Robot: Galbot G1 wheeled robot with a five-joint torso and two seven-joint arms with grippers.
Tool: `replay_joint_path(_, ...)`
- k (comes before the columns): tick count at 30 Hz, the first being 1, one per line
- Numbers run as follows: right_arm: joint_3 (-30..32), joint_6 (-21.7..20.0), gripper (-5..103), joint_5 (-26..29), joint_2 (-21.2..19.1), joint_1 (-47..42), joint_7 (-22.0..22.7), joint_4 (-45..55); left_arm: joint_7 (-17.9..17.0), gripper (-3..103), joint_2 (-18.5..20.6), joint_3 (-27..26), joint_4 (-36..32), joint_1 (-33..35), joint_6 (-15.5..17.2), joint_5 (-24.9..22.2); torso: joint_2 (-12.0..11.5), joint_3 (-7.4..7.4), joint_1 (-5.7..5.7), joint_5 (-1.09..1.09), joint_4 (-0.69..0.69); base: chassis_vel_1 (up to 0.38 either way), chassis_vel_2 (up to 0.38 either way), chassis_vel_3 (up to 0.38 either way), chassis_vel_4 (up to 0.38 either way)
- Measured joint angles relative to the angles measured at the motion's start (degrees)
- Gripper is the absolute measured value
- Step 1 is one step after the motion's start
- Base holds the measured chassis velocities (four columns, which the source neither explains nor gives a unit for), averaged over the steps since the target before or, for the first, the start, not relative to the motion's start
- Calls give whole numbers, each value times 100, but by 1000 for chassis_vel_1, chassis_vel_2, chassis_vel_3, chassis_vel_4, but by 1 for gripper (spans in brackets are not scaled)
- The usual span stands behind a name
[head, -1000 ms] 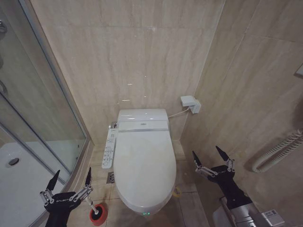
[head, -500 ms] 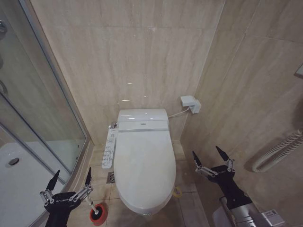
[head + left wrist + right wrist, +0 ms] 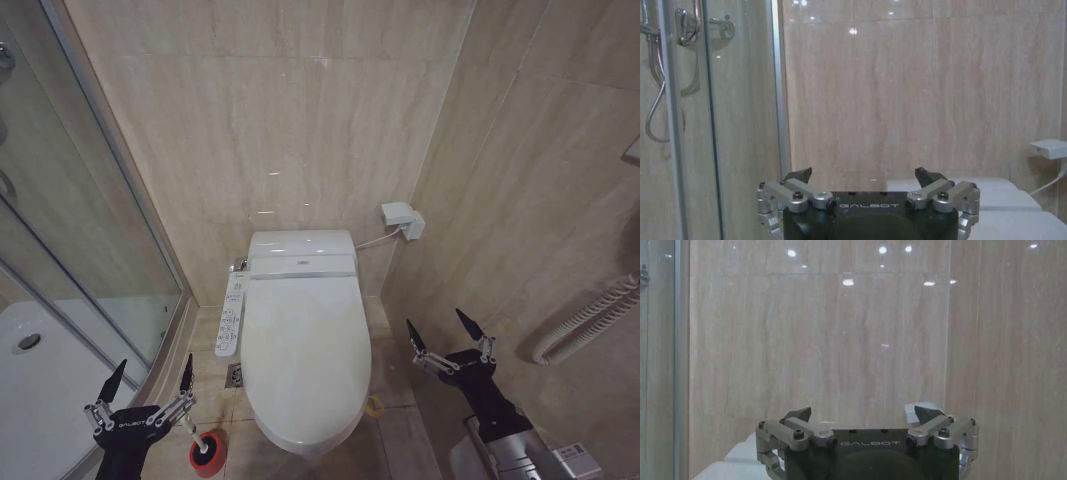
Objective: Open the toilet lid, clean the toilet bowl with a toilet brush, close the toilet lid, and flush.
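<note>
The tiled walls (image 3: 300, 120) and the glass shower enclosure (image 3: 70, 250) frame the toilet, which stands against the rear wall with the toilet lid (image 3: 305, 350) down flat over the seat, so the toilet bowl beneath is hidden. Nothing of the task looks done: this is the very start, with opening the lid as the step in hand. The right pincer (image 3: 447, 328) hangs in the air just beside the lid's right edge, its fingers spread apart and holding nothing. The left pincer (image 3: 150, 375) hangs low on the toilet's left, also spread and empty, just above the toilet brush (image 3: 196, 438), which stands in its red holder cup (image 3: 208, 455) on the floor. The next move likely calls for a pincer to reach the lid's front rim and lift it back on its rear hinge.
</note>
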Motion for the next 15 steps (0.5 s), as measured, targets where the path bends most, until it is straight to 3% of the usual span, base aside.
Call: replay_joint_path(15, 0, 0, 100, 0, 0, 0, 0, 0, 0, 100, 0, 0, 0, 0, 0, 0, 0, 0, 0, 0, 0, 0, 0, 0, 0)
